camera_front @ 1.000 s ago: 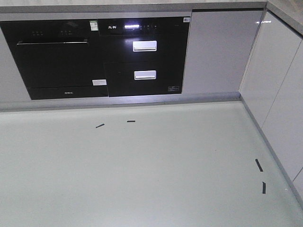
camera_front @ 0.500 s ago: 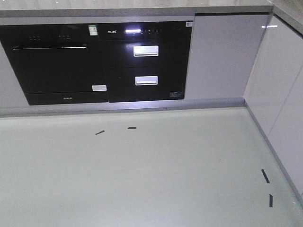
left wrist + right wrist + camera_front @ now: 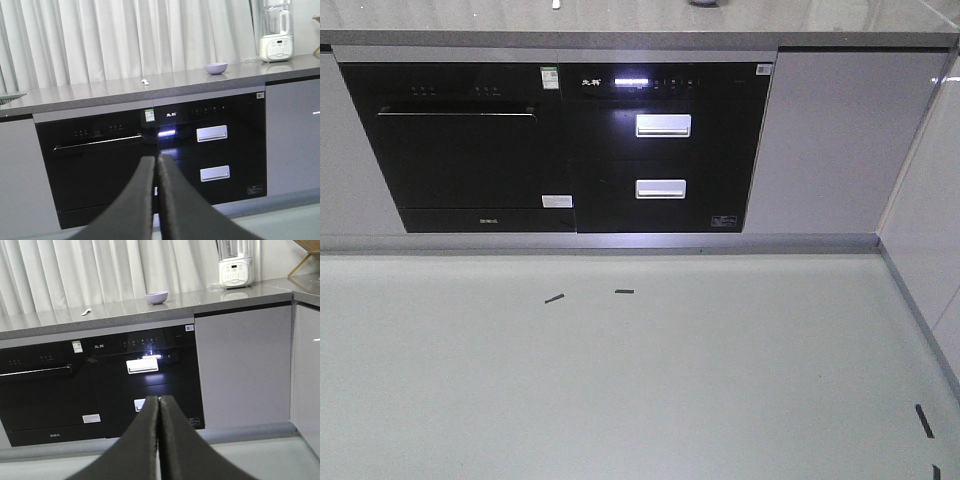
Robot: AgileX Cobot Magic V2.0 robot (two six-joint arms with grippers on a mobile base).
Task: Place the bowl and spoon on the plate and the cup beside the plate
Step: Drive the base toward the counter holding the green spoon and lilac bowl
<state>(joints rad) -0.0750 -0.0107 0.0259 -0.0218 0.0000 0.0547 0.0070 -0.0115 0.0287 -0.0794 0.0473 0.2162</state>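
Exterior front-facing view: a pale grey-green floor (image 3: pixel 640 380) spreads in front of the black oven (image 3: pixel 560 145), which is built in under a grey counter (image 3: pixel 620 25) between white cabinets (image 3: pixel 830 140). Short black tape strips (image 3: pixel 554 298) lie on the floor in front of the oven, with more well off to its right. White curtains (image 3: pixel 125 40) hang behind the counter.

The left gripper (image 3: pixel 156 160) hangs in the air facing the oven, its dark fingers (image 3: pixel 140 200) pressed together with nothing between them. The right gripper (image 3: pixel 159 400) is likewise fully closed, empty and touching nothing.

The bowl (image 3: pixel 216 68) stands upright on the counter above the oven's right half, over the two handled drawers (image 3: pixel 235 150). The spoon (image 3: pixel 145 81) lies on the counter above the seam between the oven's two halves, well apart from the bowl. A white blender (image 3: pixel 275 35) stands on the counter just past the oven's right edge.
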